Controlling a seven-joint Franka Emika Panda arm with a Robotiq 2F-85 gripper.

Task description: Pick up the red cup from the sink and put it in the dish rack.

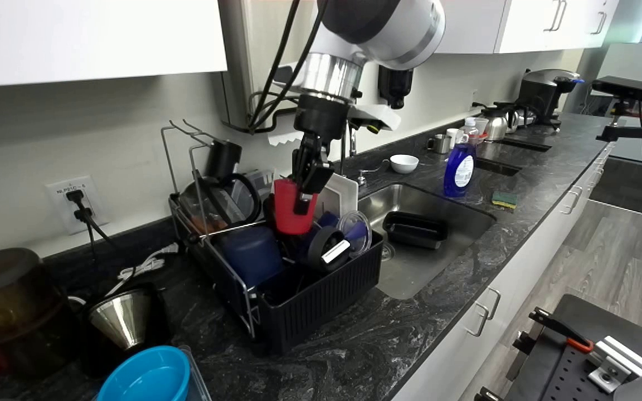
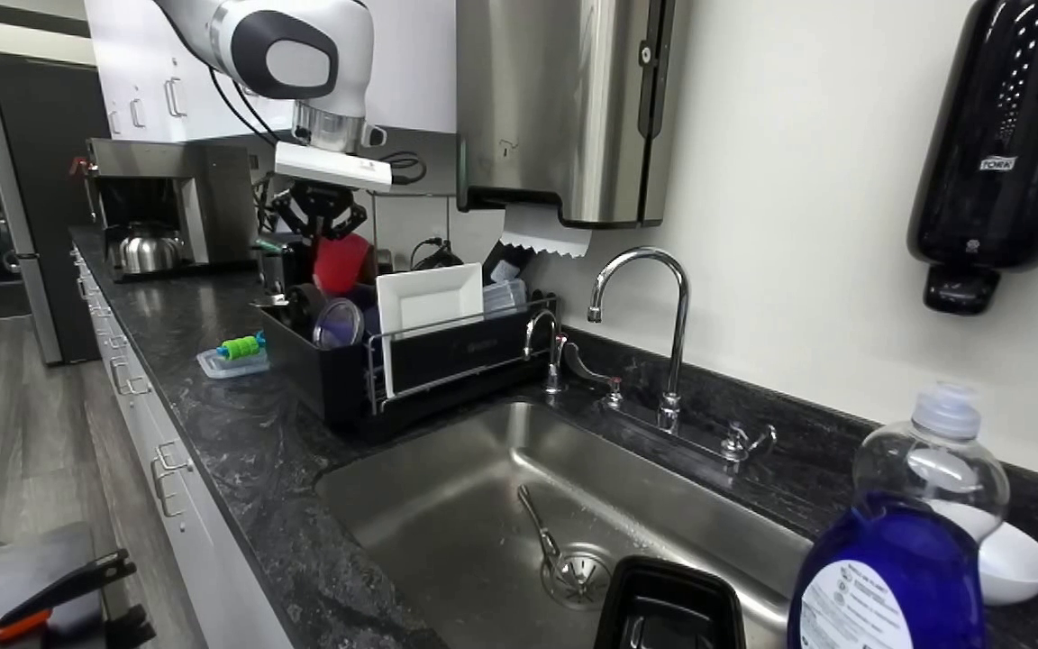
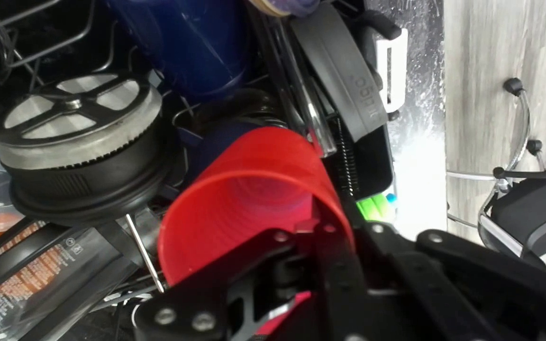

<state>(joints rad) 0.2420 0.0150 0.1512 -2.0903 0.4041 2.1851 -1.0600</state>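
Note:
The red cup [image 1: 285,207] is over the dish rack [image 1: 321,301], among the dishes; it also shows in an exterior view [image 2: 339,263]. In the wrist view the red cup [image 3: 259,156] shows its open mouth toward the camera and leans slightly. My gripper [image 3: 348,222] has one finger inside the cup and the other outside, pinching its wall near the rim. The fingertips are partly hidden by the cup wall. Whether the cup's base touches the items below is hard to tell. The sink [image 2: 447,541] is beside the rack.
A white square plate [image 2: 411,297] stands in the rack. A dark blue cup [image 3: 192,42], a grey lid [image 3: 339,71] and a French press plunger [image 3: 76,128] crowd it. The sink holds a black tray [image 1: 416,229]. A soap bottle [image 1: 459,172] and faucet [image 2: 681,315] stand nearby.

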